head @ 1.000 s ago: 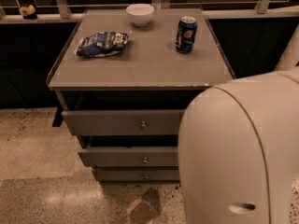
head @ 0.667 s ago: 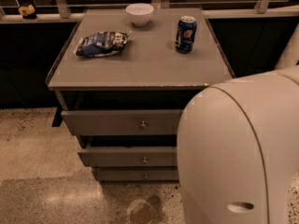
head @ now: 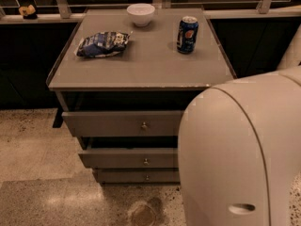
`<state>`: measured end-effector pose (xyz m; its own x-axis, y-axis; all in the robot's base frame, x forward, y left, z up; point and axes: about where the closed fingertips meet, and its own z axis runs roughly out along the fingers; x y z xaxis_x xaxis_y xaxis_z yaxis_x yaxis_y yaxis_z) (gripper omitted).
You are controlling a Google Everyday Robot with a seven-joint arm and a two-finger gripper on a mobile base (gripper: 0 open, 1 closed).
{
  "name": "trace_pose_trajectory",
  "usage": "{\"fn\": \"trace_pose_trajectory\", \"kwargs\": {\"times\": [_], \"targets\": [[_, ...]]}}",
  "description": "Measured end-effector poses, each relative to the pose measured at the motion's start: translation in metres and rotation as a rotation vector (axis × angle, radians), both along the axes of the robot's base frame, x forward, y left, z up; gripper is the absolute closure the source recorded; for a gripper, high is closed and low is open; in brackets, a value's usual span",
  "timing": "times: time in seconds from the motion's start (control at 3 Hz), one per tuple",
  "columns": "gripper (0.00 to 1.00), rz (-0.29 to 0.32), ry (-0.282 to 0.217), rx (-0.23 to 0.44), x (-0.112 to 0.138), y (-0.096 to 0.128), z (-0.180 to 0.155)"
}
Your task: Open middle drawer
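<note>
In the camera view, the grey flat-fronted middle drawer (head: pixel 117 158) with a small round metal knob (head: pixel 146 162) sits between the taller top drawer front (head: pixel 113 124) and the narrow bottom drawer front (head: pixel 127 176). Its right end is hidden behind the rounded white robot arm housing (head: pixel 244 149). A white bowl (head: pixel 140 14), a blue soda can (head: pixel 187 34) and a blue snack bag (head: pixel 102 44) rest on the grey cabinet top (head: pixel 150 69); the gripper is out of view, so its state cannot be told.
</note>
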<state>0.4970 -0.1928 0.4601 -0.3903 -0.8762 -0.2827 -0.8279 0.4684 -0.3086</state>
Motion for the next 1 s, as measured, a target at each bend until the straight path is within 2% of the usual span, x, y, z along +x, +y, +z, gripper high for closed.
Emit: {"fn": "trace_pose_trajectory", "kwargs": {"times": [0.33, 0.67, 1.0], "targets": [[0.12, 0.000, 0.000, 0.000, 0.0000, 0.0000, 0.0000], [0.00, 0.000, 0.000, 0.000, 0.0000, 0.0000, 0.0000], [0.00, 0.000, 0.000, 0.000, 0.0000, 0.0000, 0.0000]]}}
